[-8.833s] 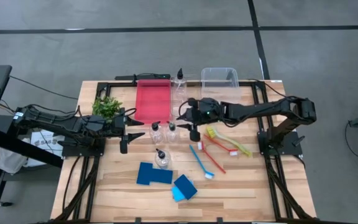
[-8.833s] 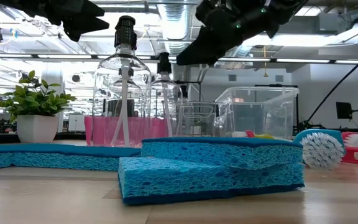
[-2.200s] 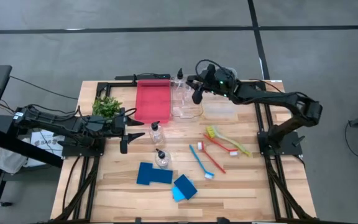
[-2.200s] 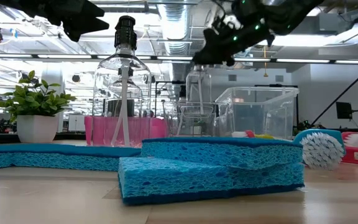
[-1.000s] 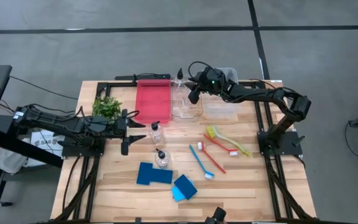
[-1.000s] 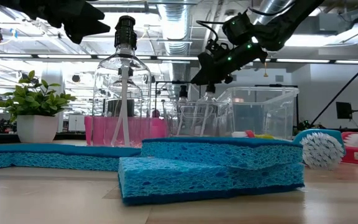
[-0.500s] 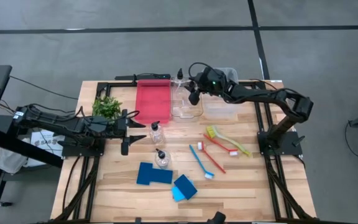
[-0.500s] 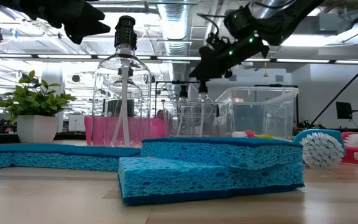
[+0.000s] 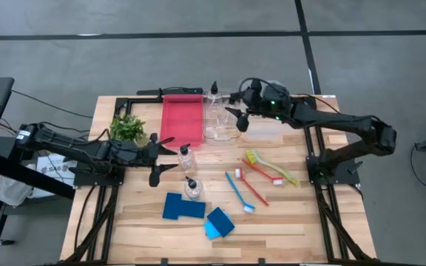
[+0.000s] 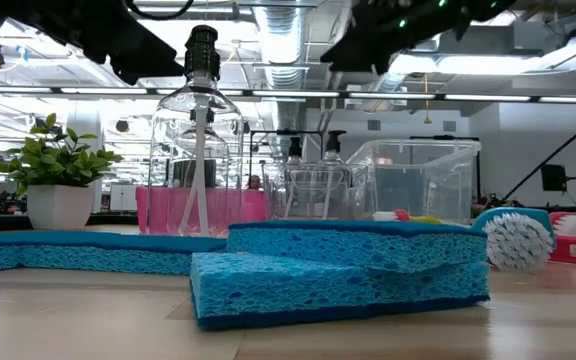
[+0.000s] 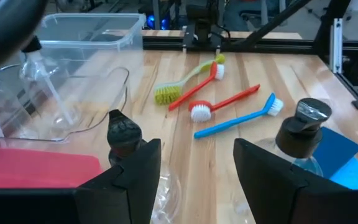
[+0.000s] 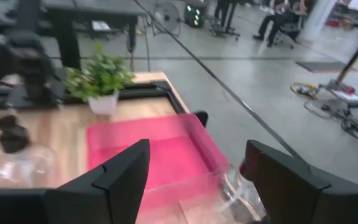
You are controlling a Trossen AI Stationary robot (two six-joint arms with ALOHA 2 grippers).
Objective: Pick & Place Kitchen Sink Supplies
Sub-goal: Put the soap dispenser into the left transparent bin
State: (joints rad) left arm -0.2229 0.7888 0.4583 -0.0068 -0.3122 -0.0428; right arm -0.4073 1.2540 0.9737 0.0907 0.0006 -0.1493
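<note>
The right pincer (image 9: 240, 119) is seen above the back of the wooden surface (image 9: 302, 214), over the clear bin (image 9: 222, 125) beside the red bin (image 9: 180, 118); its fingers are spread wide apart and nothing is held between them. Two clear pump bottles (image 10: 313, 180) are stood inside that clear bin, and a larger clear tub (image 9: 262, 92) is placed to the right of it. The left pincer (image 9: 158, 157) is held well above the surface near the plant (image 9: 126, 127), its fingers also spread and empty, just beside a pump bottle (image 9: 186, 157) standing on the surface. Another pump bottle (image 9: 191, 188) is found nearer the front. The dark blue sponge (image 9: 183, 207) and the light blue sponge (image 9: 219, 222) are laid flat at the front, close together. The blue brush (image 9: 239, 191), the red brush (image 9: 259, 176) and the yellow-green brush (image 9: 269, 167) are laid side by side to the right of the bottles.
</note>
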